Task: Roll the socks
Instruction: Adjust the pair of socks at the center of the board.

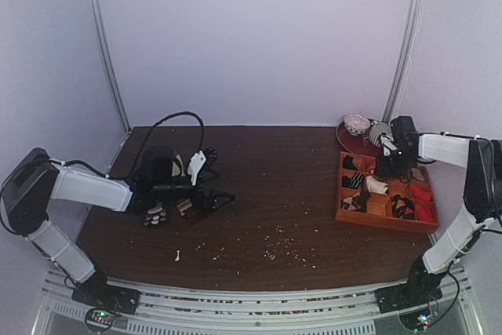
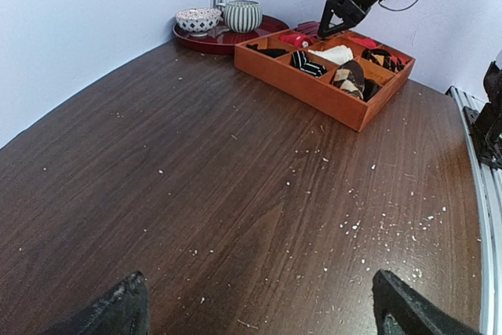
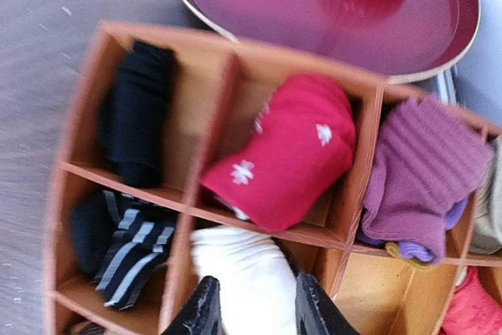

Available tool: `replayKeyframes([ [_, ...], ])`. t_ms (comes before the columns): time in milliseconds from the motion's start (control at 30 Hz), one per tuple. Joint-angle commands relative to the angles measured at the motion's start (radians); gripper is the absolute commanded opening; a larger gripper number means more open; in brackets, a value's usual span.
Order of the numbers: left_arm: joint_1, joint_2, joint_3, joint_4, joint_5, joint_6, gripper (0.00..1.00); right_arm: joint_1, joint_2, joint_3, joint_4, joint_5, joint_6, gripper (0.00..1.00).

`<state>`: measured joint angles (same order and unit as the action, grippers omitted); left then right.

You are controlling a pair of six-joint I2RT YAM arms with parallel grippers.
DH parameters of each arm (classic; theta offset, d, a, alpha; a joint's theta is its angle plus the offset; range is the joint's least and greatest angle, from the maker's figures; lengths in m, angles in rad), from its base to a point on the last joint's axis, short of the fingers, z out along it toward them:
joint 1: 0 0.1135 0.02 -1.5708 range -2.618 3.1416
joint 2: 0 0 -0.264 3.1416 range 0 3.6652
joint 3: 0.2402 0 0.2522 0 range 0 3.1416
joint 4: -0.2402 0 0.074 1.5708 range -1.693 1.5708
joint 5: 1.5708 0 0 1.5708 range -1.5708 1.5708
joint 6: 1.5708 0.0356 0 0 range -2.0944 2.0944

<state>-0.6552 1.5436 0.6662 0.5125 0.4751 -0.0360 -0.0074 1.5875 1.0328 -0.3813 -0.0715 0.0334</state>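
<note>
The socks [image 3: 243, 284] were seen as a cream-white bundle lying in a compartment of the orange-brown divided tray [image 3: 210, 123], at the bottom centre of the right wrist view, directly below the compartment that held a red sock with white marks [image 3: 290, 147]. The right gripper [image 3: 255, 313] was held just over that bundle with its fingers [image 3: 205, 311] partly spread, one on either side of the fabric; whether they touched it could not be told. To the left of the bundle a black sock with grey stripes [image 3: 129, 249] was packed, and a plain black sock [image 3: 137, 115] was placed in the compartment above that. A purple ribbed sock [image 3: 423, 170] was stuffed into the compartment at the right of the frame. Beyond the tray, along the top of the frame, a round dark red plate [image 3: 314, 13] was set on the tabletop [image 2: 235, 194], and a striped cup [image 2: 243, 15] and a patterned bowl [image 2: 198, 19] were stood on it. In the top view the tray was found at the right of the tabletop, near the far corner. White crumbs [image 2: 376, 225] were scattered across the dark wood. The left gripper [image 2: 263, 307] was kept well apart from the tray, at the left of the top view, with its fingers spread wide and nothing held between them.
</note>
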Motion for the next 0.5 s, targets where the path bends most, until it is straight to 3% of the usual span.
replayKeyframes([
  [0, 0.003, 0.002, 0.026, 0.028, 0.001, 0.007, 0.98, 0.0, -0.048, 0.043, -0.123, -0.043, 0.0, 0.33],
  [467, 0.003, 0.018, 0.017, 0.043, 0.006, -0.002, 0.98, -0.001, -0.059, -0.036, -0.184, 0.018, 0.009, 0.12],
])
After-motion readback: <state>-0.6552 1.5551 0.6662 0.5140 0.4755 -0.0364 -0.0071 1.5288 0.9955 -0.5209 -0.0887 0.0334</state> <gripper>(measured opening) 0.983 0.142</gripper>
